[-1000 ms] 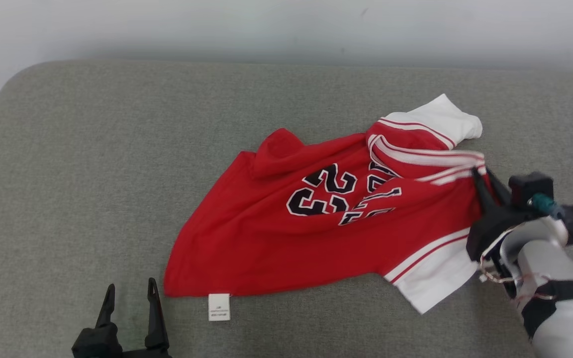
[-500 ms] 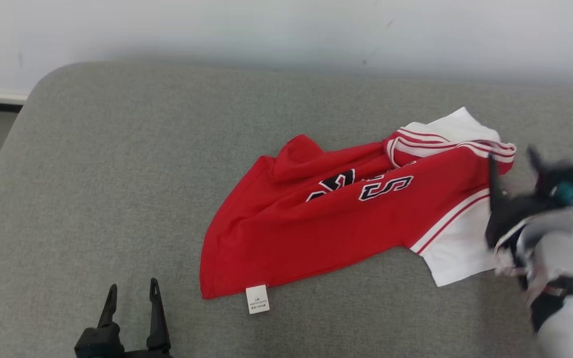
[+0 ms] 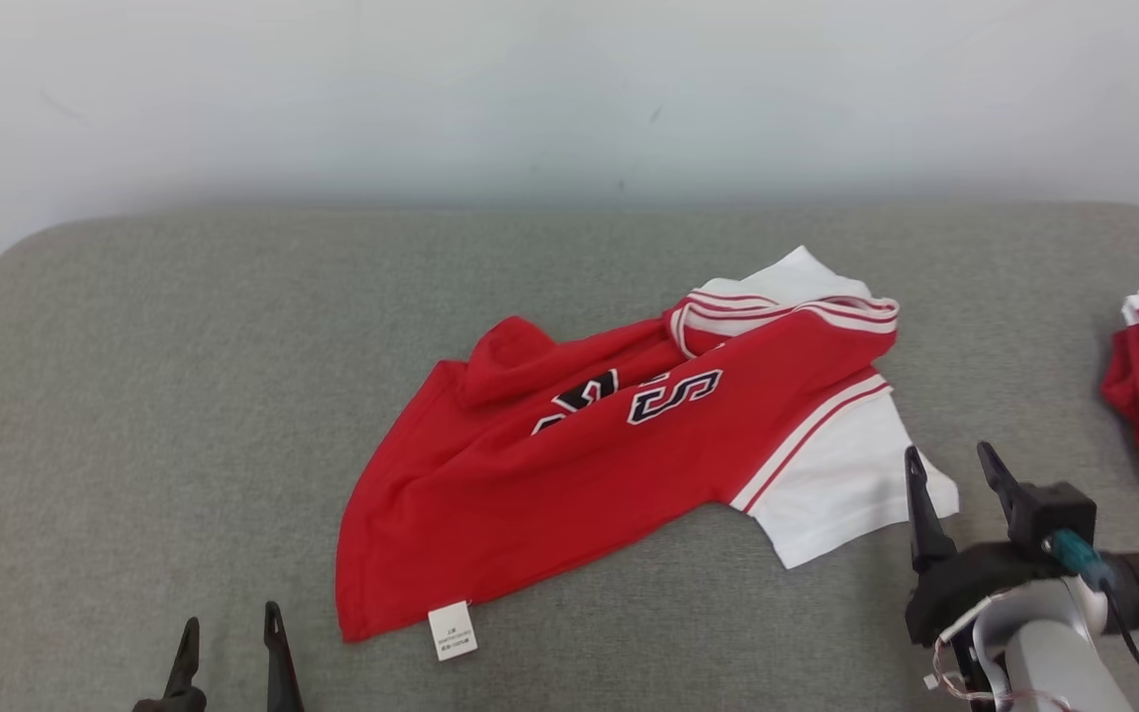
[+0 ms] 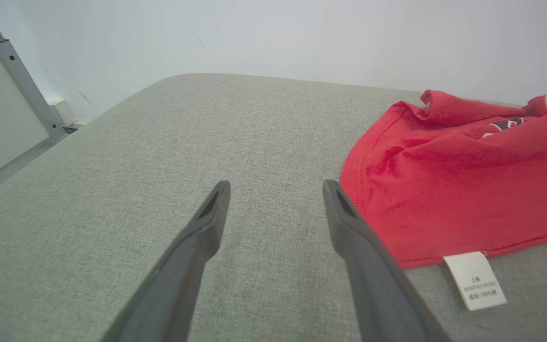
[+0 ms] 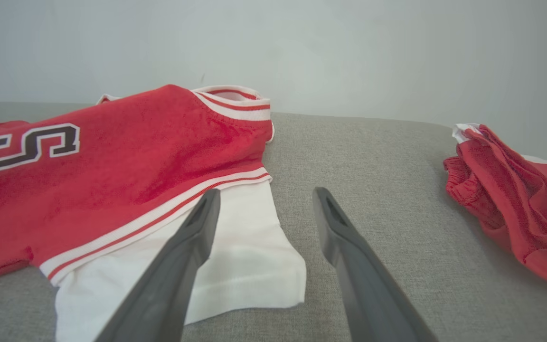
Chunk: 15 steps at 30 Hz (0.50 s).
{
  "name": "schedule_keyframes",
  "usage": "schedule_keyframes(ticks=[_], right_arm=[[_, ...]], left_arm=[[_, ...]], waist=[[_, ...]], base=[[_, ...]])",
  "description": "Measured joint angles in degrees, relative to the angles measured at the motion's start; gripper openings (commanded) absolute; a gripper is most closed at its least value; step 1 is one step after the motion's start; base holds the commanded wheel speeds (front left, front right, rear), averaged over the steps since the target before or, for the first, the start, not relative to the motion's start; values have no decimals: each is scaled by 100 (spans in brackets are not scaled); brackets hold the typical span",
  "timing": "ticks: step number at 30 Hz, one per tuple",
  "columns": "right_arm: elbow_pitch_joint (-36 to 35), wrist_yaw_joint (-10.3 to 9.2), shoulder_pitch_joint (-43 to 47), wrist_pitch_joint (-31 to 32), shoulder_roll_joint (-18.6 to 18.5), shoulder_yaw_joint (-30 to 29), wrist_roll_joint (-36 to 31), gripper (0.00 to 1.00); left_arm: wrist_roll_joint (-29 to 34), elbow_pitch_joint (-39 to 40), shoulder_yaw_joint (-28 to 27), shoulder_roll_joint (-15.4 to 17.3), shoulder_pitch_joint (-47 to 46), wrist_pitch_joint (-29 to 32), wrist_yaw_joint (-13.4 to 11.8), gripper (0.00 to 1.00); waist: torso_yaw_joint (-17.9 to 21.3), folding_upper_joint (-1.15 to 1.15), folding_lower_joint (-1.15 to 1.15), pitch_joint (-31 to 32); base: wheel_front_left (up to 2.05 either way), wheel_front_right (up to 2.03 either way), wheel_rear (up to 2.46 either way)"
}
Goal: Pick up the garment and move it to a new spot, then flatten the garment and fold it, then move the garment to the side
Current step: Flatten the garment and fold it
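The right hand (image 3: 947,457) has let go of the red jersey (image 3: 579,475) and drawn back to the lower right, fingers spread and empty. The jersey lies rumpled at frame centre on the grey cushion (image 3: 184,396). The move looks done, so flattening comes next. The left hand (image 3: 231,633) waits open at lower left.

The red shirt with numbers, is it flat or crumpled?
Crumpled: the red shirt lies bunched, a fold hiding part of its lettering.
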<state>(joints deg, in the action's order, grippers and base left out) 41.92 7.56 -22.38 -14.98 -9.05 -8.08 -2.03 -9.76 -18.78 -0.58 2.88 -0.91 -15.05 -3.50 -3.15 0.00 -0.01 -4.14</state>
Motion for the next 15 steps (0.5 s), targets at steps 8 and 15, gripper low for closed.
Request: schedule_keyframes(ticks=[8, 15], right_arm=[[-1234, 0, 862, -1, 325, -46, 330, 100], [-1820, 0, 1383, -2, 532, 10, 464, 100]], left_arm=[[83, 11, -144, 2, 130, 0, 136, 100], [130, 54, -182, -1, 268, 0, 250, 100]], waist=[[235, 0, 0, 251], [410, 0, 0, 416]], base=[[0, 0, 0], [0, 0, 0]])
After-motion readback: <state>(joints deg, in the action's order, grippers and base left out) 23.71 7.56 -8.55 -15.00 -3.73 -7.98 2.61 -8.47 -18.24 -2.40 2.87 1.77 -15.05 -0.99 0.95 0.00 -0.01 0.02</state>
